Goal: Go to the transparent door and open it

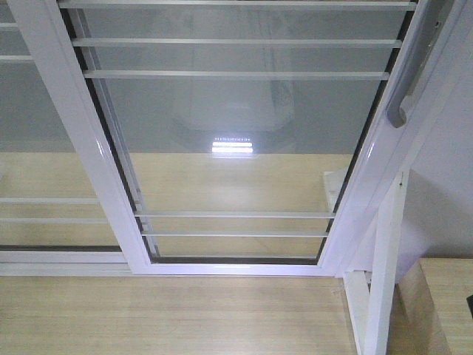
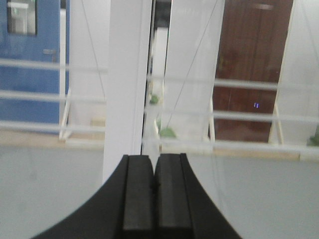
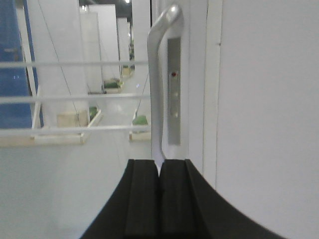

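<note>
At far left of the front view a handle-less glass panel (image 1: 44, 177) in a white frame runs out of the picture, overlapping the next panel's edge. Right of it, filling the middle, stands the transparent door (image 1: 236, 140), its clear pane crossed by thin white bars high and low, with its bottom rail meeting the wooden floor (image 1: 170, 318). On the door's right stile sits the curved grey pull handle (image 1: 411, 70), and just right of that stile a bare white post (image 1: 386, 274) slants down to the floor

From the left wrist camera, the left gripper (image 2: 154, 199) has its dark pads pressed together with nothing between them. It faces a white upright (image 2: 127, 84) of the glazing; which panel this belongs to is unclear. Through the glass, a blue door (image 2: 30, 59) shows at left and a brown door (image 2: 254, 64) at right

From the right wrist camera, the right gripper (image 3: 159, 199) is likewise closed on nothing, its tips just below the handle's lower end, beside a plain white wall (image 3: 269, 99)
</note>
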